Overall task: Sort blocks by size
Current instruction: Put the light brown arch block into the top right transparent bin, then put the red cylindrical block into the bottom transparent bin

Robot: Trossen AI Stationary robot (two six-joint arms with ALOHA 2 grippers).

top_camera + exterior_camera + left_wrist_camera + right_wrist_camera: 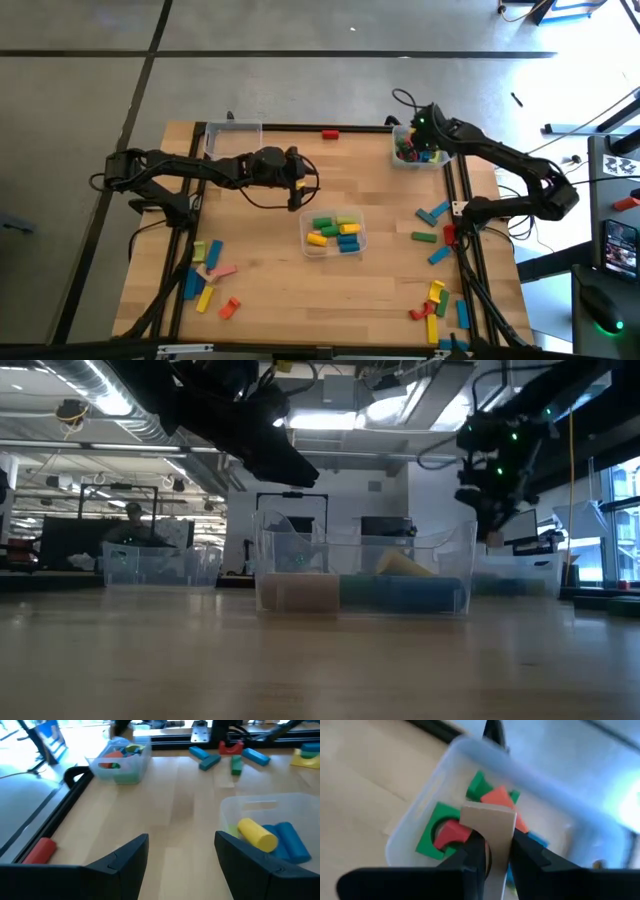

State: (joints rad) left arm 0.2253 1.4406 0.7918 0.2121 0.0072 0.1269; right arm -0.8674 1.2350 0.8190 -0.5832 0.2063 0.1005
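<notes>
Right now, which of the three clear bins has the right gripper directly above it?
The far-right bin, at the table's back edge. The right gripper hangs over it holding a pale block. The middle bin and far-left bin have none above.

Desk [270,240]: pale wood planks, smooth, satin sheen. Bins [334,233]: clear plastic, slightly frosted. Blocks [257,834]: painted wood, smooth, mild gloss. Block between right fingers [488,836]: bare unpainted wood face. Fingers [122,865]: matt black plastic.

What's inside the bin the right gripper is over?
The far-right bin holds a green arch block, a red arch, orange and blue pieces. The right gripper, clamping a tan block, covers the rest.
</notes>
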